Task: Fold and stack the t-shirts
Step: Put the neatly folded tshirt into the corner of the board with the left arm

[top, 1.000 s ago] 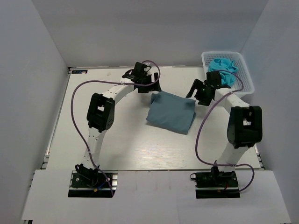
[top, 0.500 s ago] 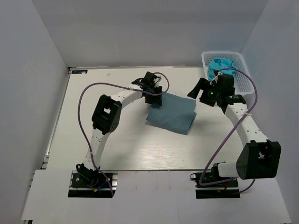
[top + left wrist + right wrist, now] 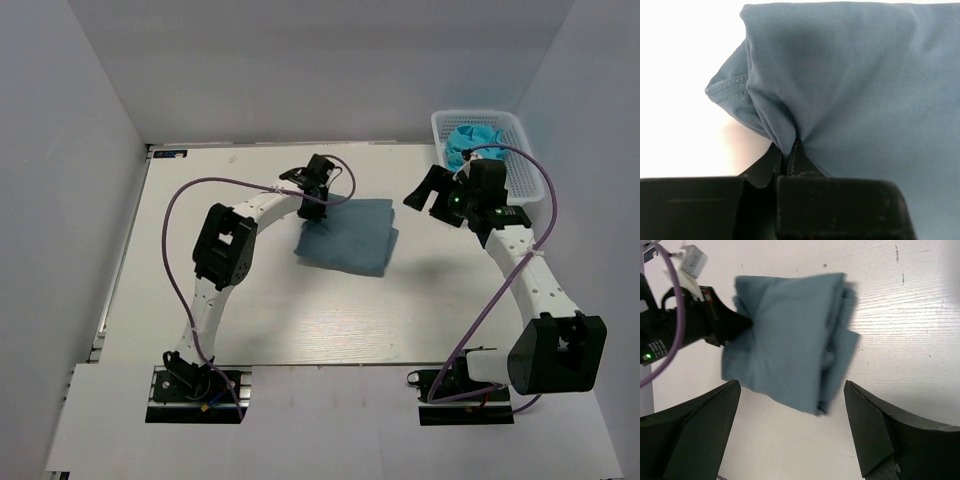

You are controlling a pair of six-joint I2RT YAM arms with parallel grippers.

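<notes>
one blue t-shirt (image 3: 345, 237), pinched at its corner by the left arm

one slate-blue t-shirt lies folded into a rough rectangle near the middle of the white worktop (image 3: 250, 310), turned slightly askew to the worktop's edges. its cloth rests flat over most of its area.

the left end effector (image 3: 311, 214) is at the shirt's far-left corner. in the left wrist view its fingers (image 3: 799, 159) are pressed together on a fold of the cloth, which bunches and creases into the pinch. beside the pinch, a stitched hem (image 3: 726, 89) curls out over the bare worktop.

the right end effector (image 3: 424, 190) is off to the right of the shirt, apart from it and near the white basket (image 3: 527, 158) at the far-right corner of the worktop. its fingers (image 3: 705, 425) stand wide apart with nothing between them. from the right wrist view the shirt (image 3: 790, 340) shows below, framed by the two fingers, with the left end effector (image 3: 742, 322) coming in at its edge. the stacked layers of the fold show along the opposite edge, a little uneven, one lower layer sticking out past the others.

a bunched turquoise cloth (image 3: 474, 139) sits in the basket; what kind of garment it is cannot be told. a purple cable (image 3: 215, 183) loops along the left arm, and another (image 3: 493, 300) along the right.
</notes>
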